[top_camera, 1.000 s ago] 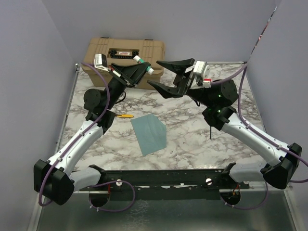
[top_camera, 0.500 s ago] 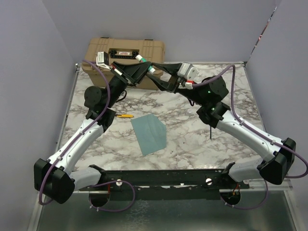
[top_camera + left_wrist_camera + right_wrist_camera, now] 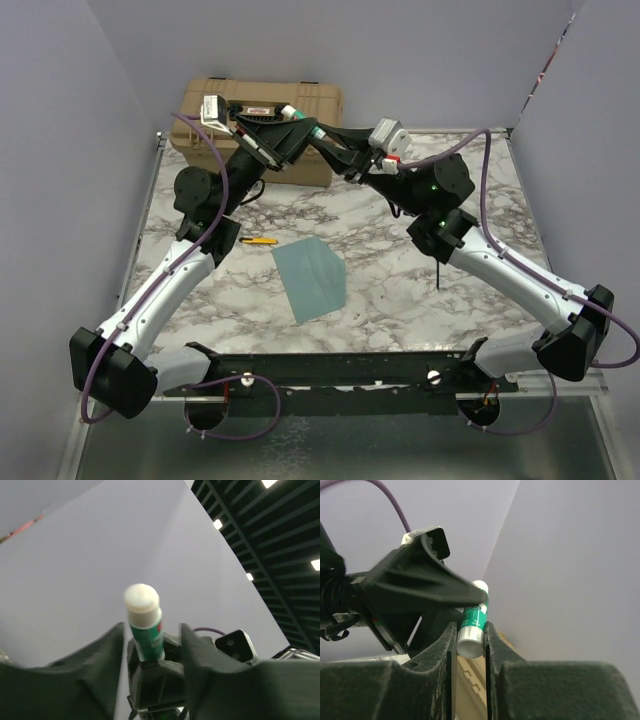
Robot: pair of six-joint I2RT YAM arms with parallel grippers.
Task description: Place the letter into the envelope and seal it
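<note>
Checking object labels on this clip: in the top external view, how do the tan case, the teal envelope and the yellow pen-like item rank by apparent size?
1. tan case, largest, though partly covered
2. envelope
3. yellow pen-like item, clearly smallest

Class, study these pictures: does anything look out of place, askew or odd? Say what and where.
The envelope lies askew on the table, with a yellow pen beside its far corner. Odder: a glue stick hangs in mid-air, gripped in the right claw, with the left claw loosely around its other end.
</note>
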